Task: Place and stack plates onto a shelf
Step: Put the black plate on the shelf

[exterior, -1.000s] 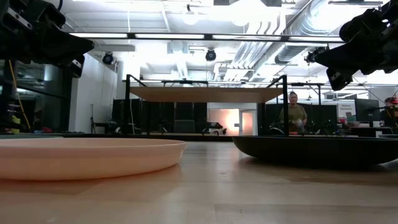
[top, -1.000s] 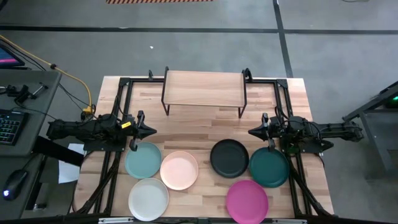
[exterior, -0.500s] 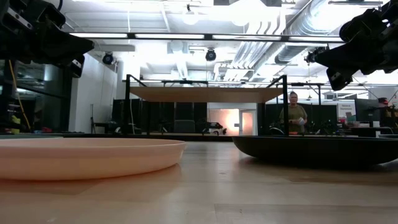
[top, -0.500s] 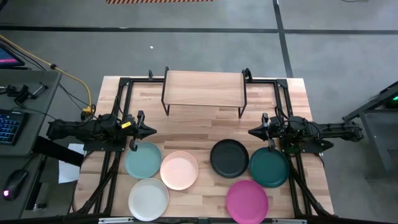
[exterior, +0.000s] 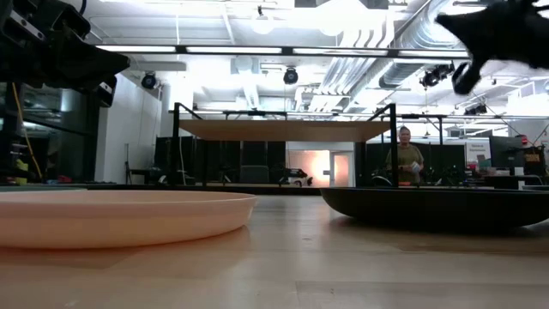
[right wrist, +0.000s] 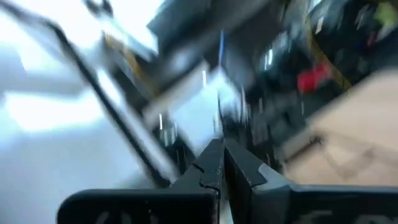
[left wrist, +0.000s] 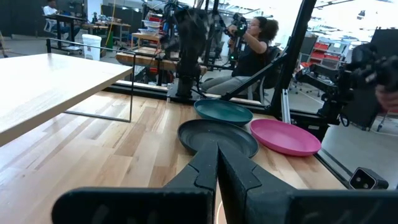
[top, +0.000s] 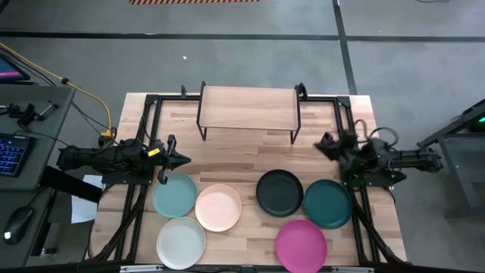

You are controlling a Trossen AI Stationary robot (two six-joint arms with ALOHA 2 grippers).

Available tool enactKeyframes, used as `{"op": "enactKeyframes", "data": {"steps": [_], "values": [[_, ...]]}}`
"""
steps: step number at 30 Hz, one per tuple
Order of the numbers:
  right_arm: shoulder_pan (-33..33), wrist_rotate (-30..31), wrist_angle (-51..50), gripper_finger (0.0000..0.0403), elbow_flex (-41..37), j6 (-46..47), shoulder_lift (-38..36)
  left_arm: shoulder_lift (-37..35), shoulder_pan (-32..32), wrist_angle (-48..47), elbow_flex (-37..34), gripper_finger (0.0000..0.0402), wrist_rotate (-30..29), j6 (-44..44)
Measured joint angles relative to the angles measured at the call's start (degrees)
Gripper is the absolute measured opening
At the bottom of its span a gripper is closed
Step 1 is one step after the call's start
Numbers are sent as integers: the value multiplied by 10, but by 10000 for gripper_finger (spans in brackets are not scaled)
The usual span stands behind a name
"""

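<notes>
Six plates lie flat on the table's near half: light teal [top: 174, 195], peach-pink [top: 219, 207], white [top: 181, 242], black [top: 280, 192], dark teal [top: 327, 203] and magenta [top: 301, 244]. The shelf [top: 248, 108] stands on its thin black legs at the far edge, its top bare. My left gripper [top: 186, 159] hovers shut just beyond the light teal plate. My right gripper [top: 320, 144] is shut in the air beyond the dark teal plate, and its wrist view is blurred [right wrist: 221, 152]. The left wrist view shows its shut fingers [left wrist: 217, 152] with the black plate [left wrist: 217, 135] beyond them.
Black arm frames [top: 144, 129] run along both sides of the table. Bare wood [top: 242, 155] lies between the shelf and the plates. A desk with a keyboard [top: 14, 152] stands left of the table. People [exterior: 405, 159] are in the room behind.
My right gripper has risen and swung toward the far edge, tipping upward in a quick, blurred motion, its fingers still together. The left arm and all the plates have stayed in place.
</notes>
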Motion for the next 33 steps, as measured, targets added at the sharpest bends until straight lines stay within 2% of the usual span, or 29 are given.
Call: {"op": "enactKeyframes", "data": {"steps": [3, 6, 8, 11, 15, 18, 21, 24, 27, 30, 33], "values": [[0, 85, 79, 0, 0, 10, 0, 0, 0, 0, 0, 1, 0, 0], [0, 157, 123, 0, 1, 60, 1, 0, 0, 0, 0, 1, 0, 0], [0, 172, 109, 0, 13, 78, 9, 0, 0, 0, 0, 1, 0, 0], [0, 141, 16, 0, 79, 58, 47, 0, 0, 0, 0, 1, 0, 0], [0, 121, -233, 7, 222, 19, 152, 0, 0, 0, 0, 1, 0, 0], [0, 109, -421, 29, 323, 15, 244, 0, 0, 0, 0, 1, 0, 0], [0, 66, -554, 67, 387, 19, 331, 0, 0, 0, 0, 1, 0, 0], [0, -3, -609, 115, 407, 19, 401, 0, 0, 0, 0, 1, 0, 0], [0, -62, -612, 161, 401, 43, 456, 0, 0, 0, 0, 1, 0, 0], [1, -74, -636, 192, 380, 103, 504, 0, 0, 0, 0, 1, 0, 0], [0, -75, -653, 201, 364, 168, 543, 0, 0, 0, 0, 1, 0, 0]]}}
